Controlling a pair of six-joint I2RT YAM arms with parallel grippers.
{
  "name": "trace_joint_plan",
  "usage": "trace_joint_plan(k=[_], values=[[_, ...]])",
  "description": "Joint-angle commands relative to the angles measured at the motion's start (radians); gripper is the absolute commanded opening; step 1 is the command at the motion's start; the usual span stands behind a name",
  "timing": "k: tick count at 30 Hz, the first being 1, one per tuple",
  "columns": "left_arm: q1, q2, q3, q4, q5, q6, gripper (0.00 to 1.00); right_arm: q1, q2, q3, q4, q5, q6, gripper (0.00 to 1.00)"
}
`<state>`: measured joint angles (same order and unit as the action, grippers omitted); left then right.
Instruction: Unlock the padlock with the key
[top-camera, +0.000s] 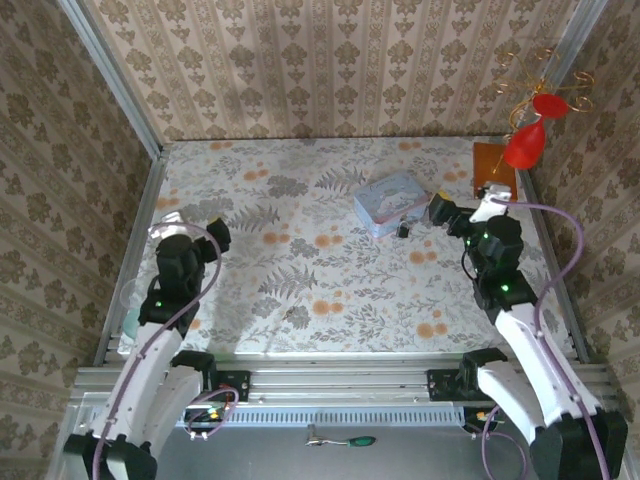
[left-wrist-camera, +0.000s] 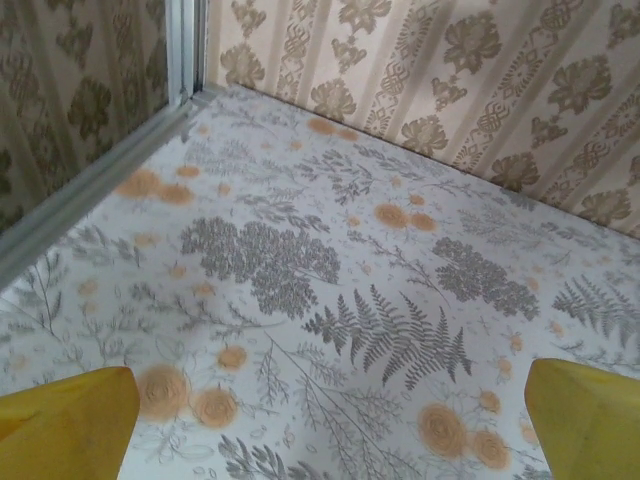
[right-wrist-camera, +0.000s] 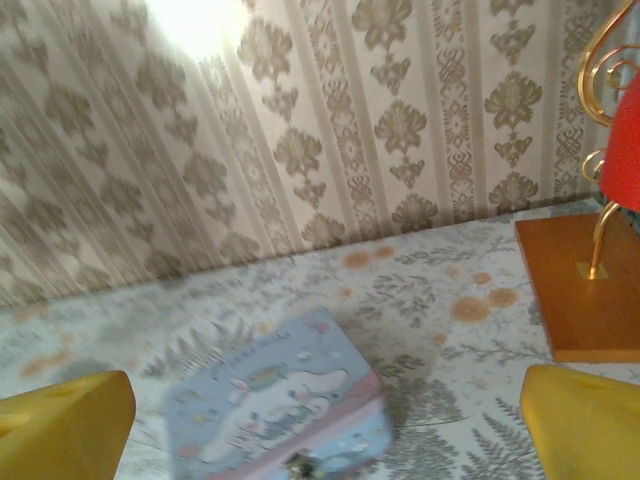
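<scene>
Risk on your left: the left gripper (top-camera: 213, 237) hangs wide open and empty, and the small object (top-camera: 296, 316) to its right may be the key. The padlock (top-camera: 403, 230) lies against the tin (top-camera: 390, 200), just left of your right gripper (top-camera: 440, 212), which is also wide open and empty. A careless reach could shove both away.

Damask-papered walls (top-camera: 330, 60), floral tabletop (top-camera: 330, 290)

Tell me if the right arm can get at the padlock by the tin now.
Probably yes. The right gripper hangs open just right of the padlock, which sits at the pale blue tin's near edge; only bare tablecloth appears to lie between them.
</scene>
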<state>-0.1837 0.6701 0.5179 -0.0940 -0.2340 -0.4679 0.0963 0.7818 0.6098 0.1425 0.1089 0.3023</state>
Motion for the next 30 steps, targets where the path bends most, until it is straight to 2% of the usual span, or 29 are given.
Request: trace_joint_plan(k=[1, 3, 6, 8, 11, 13, 15, 19, 22, 30], values=[[0.089, -0.077, -0.085, 0.057, 0.261, -0.121, 1.0, -0.008, -0.09, -0.011, -0.255, 0.026, 0.226, 1.0], [0.104, -0.064, -0.09, 0.076, 0.314, -0.123, 1.0, -0.01, -0.124, -0.02, -0.252, -0.077, 0.194, 1.0], [0.089, 0.018, -0.031, 0.013, 0.37, -0.067, 1.0, -0.009, -0.122, 0.014, -0.34, -0.169, 0.19, 1.0], [0.048, 0.071, 0.0, -0.027, 0.364, -0.044, 1.0, -0.002, -0.107, 0.027, -0.38, -0.222, 0.19, 0.97], [-0.069, 0.128, 0.028, -0.059, 0.298, 0.007, 1.0, 0.051, -0.071, 0.039, -0.42, -0.269, 0.205, 0.94], [-0.153, 0.154, 0.039, -0.078, 0.216, 0.032, 1.0, 0.148, -0.034, 0.047, -0.438, -0.248, 0.219, 0.93], [-0.198, 0.167, 0.034, -0.079, 0.168, 0.044, 1.0, 0.273, 0.004, 0.052, -0.442, -0.183, 0.238, 0.92], [-0.209, 0.152, -0.006, -0.058, 0.136, 0.049, 1.0, 0.528, 0.138, 0.085, -0.422, -0.069, 0.295, 0.91], [-0.209, 0.091, -0.03, -0.074, 0.086, 0.066, 1.0, 0.659, 0.279, 0.136, -0.417, -0.03, 0.331, 0.88], [-0.21, -0.263, -0.191, -0.079, -0.074, 0.121, 1.0, 0.848, 0.697, 0.362, -0.481, -0.068, 0.418, 0.75]])
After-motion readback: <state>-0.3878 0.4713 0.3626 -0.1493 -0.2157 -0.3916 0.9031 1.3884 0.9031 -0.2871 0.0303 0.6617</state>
